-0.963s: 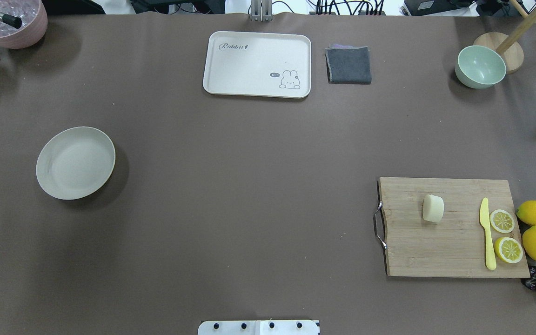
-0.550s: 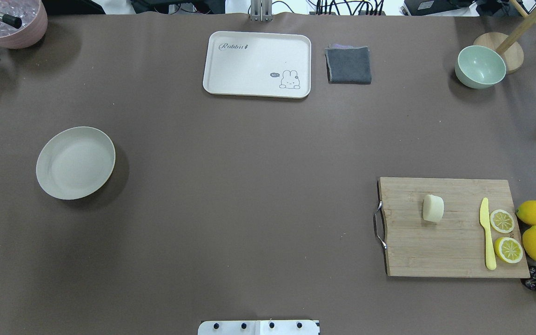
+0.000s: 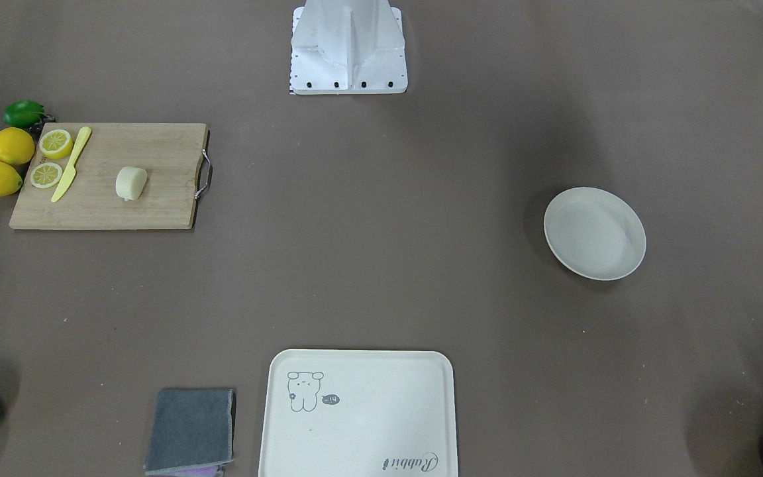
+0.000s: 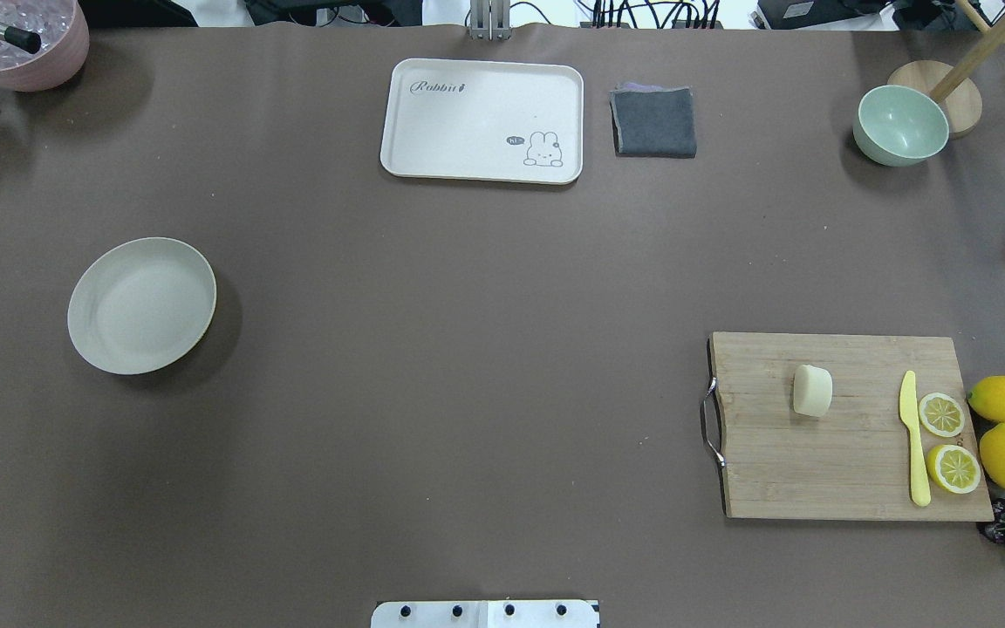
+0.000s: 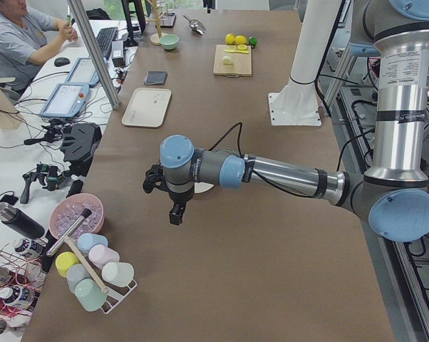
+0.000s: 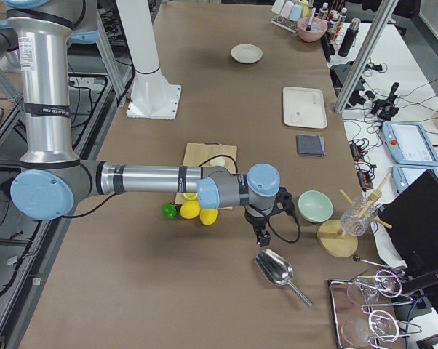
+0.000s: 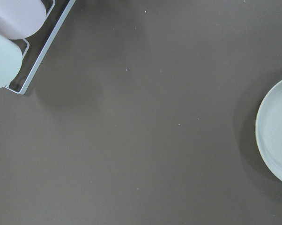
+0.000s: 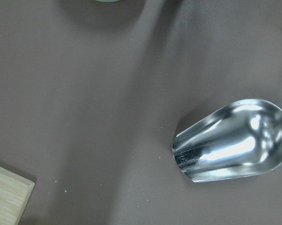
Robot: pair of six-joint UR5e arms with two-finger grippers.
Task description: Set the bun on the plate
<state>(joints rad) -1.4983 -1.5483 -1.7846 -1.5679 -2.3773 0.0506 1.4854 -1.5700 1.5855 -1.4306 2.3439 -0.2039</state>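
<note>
Lying on cutting board (image 4: pixel 851 462), bun (image 4: pixel 813 390), long axis roughly parallel to knife (image 4: pixel 913 440)

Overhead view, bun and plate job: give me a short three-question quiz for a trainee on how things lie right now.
1. True or false: the bun already lies on the plate.
2. Which lies right beside the yellow knife on the cutting board? A: two lemon slices. B: two eggs. C: a fork.
3. Fill the gap: the right wrist view looks down on a shiny metal ____ lying on the table.

Key
1. False: the bun lies on the cutting board, and the plate is bare.
2. A.
3. scoop.
</note>
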